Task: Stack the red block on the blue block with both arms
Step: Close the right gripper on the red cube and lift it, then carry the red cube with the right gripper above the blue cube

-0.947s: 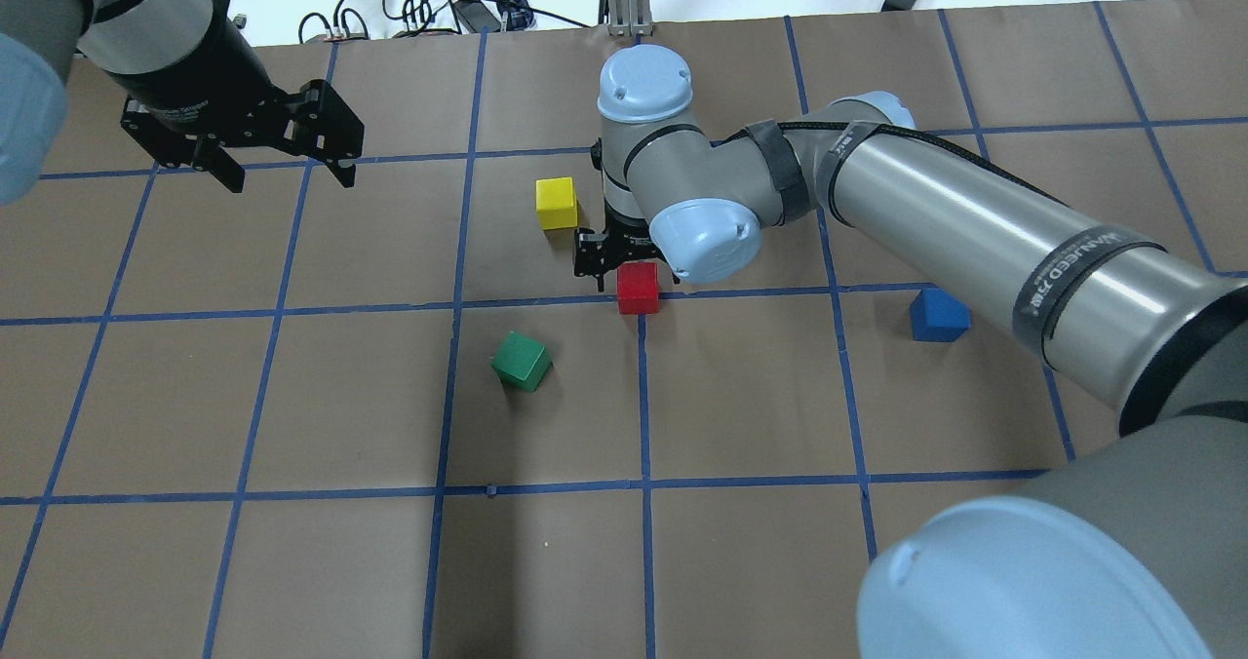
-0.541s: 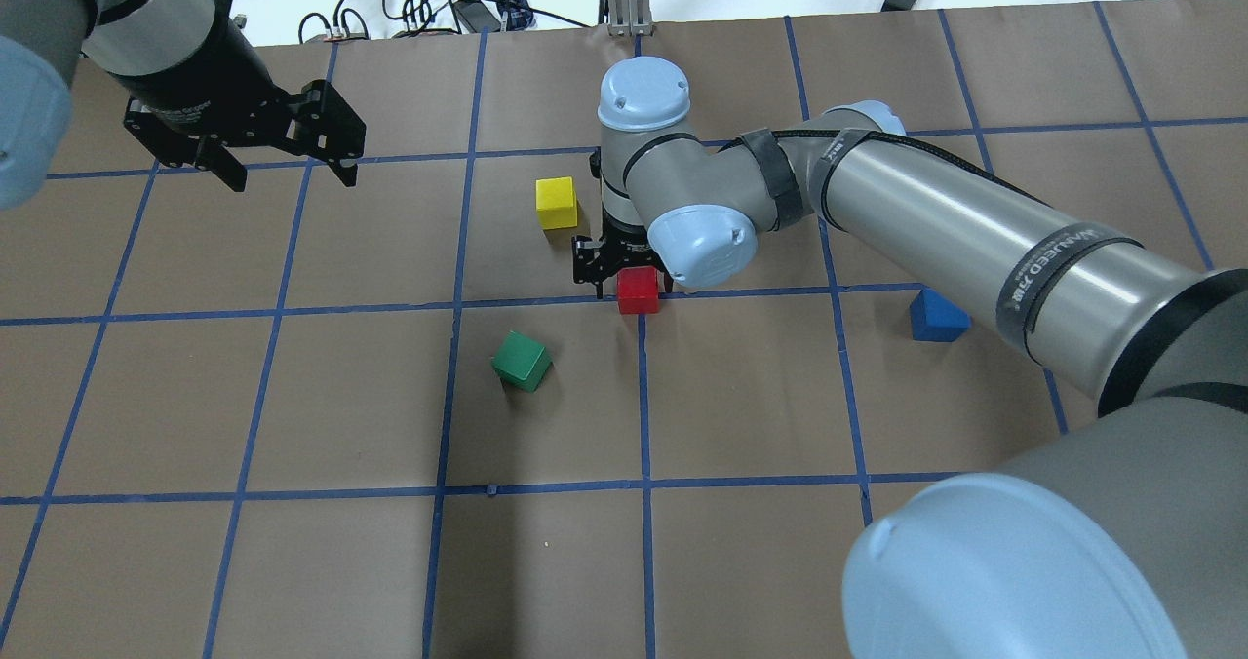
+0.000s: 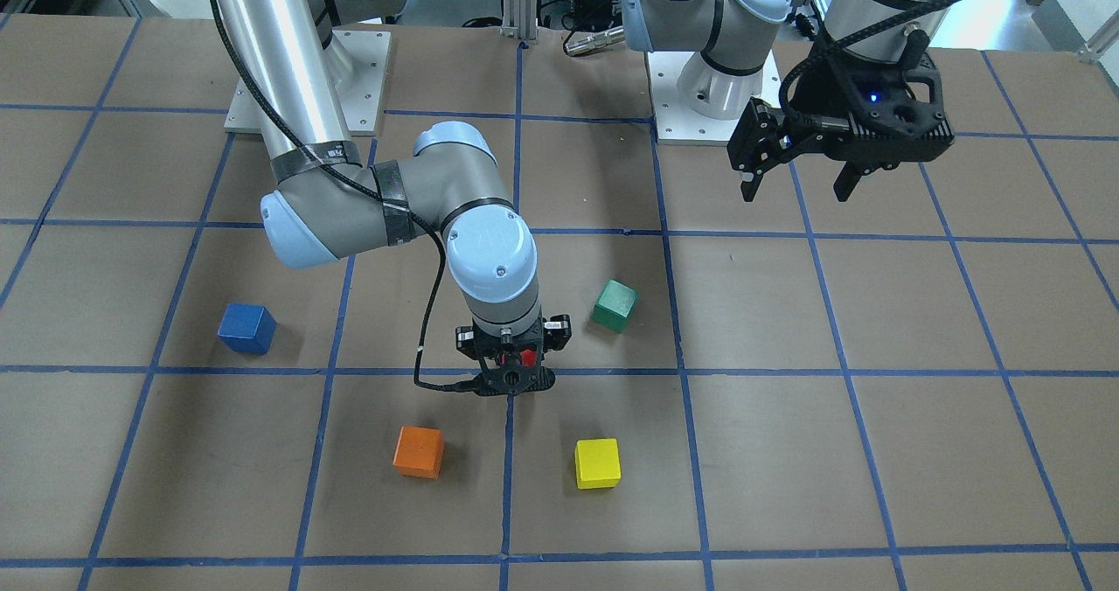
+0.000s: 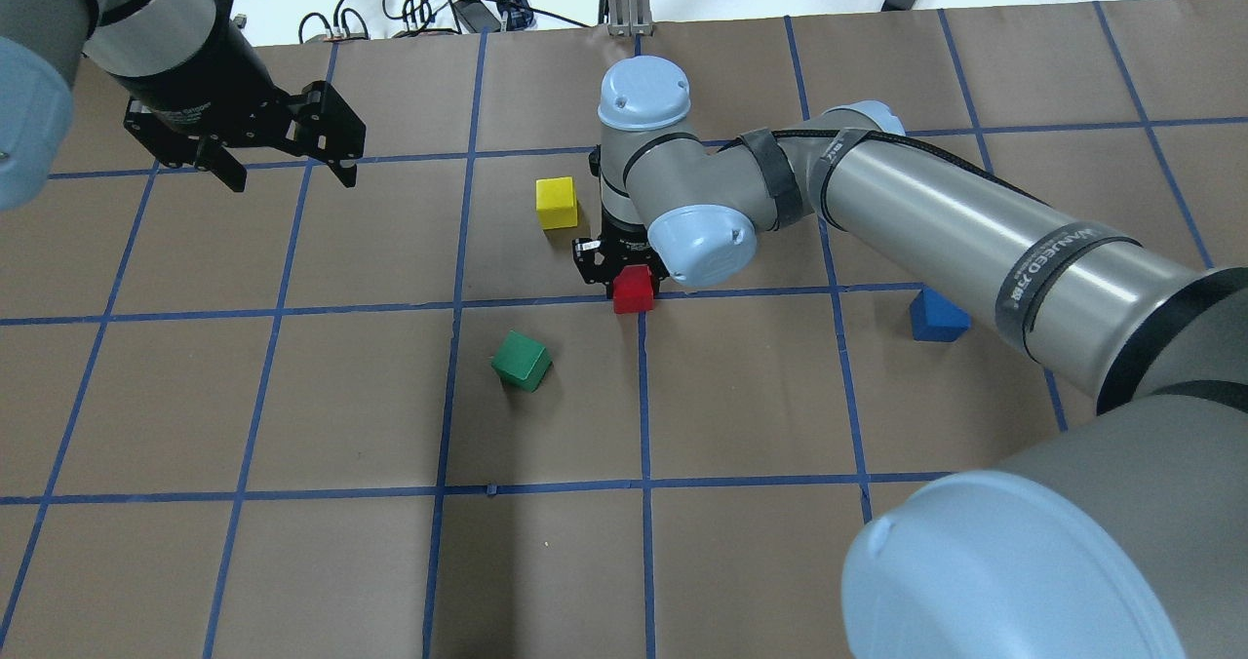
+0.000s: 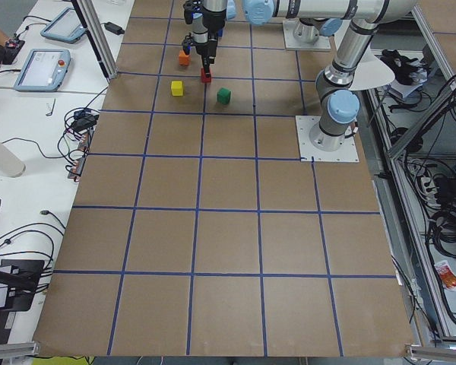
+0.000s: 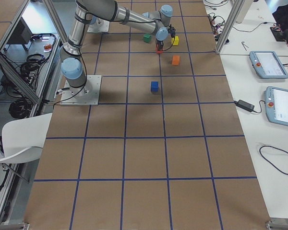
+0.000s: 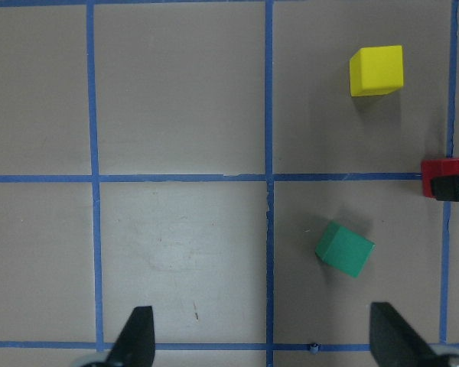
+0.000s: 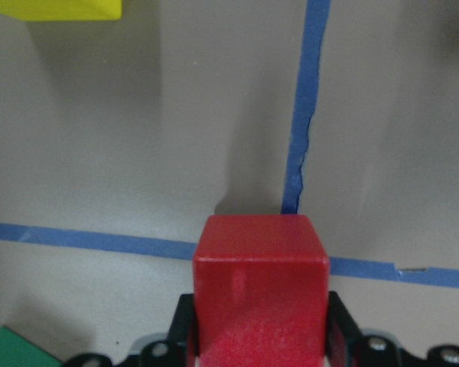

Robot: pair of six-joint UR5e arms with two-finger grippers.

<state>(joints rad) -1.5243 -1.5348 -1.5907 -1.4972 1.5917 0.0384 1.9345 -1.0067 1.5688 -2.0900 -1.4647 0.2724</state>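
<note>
**Operator:** Where is the red block right now?

**Spotter:** You'll find the red block [image 8: 260,267] over a crossing of two blue tape lines [image 4: 546,301] near the middle of the tabletop [image 4: 292,445]. Your right claw [image 8: 260,336] is pinching it. The right wrist view shows a black finger [image 8: 183,329] pressed against each side of the cube.

**Operator:** Is it off the surface?

**Spotter:** I cannot tell you that. The claw points straight down over it, and its wrist hides most of the cube from the front. You can see most of it from overhead.

**Operator:** And the blue block?

**Spotter:** Your blue block [image 4: 938,316] sits alone on the tabletop, well apart from the red one, toward the robot's right. The right arm [image 4: 975,220] passes over it and hides part of it from overhead.

**Operator:** What about my left side?

**Spotter:** Your left claw [image 4: 291,181] hangs above the tabletop with its fingers spread wide and nothing between them, far off to the robot's left.

**Operator:** Anything close to the red cube?

**Spotter:** You have a green block [image 4: 522,361] near it on the robot's side and a yellow block [image 4: 557,202] near it on the far side, both toward the robot's left. An orange block [image 3: 419,451] lies beyond it, toward the robot's right. None of them touches it.
</note>
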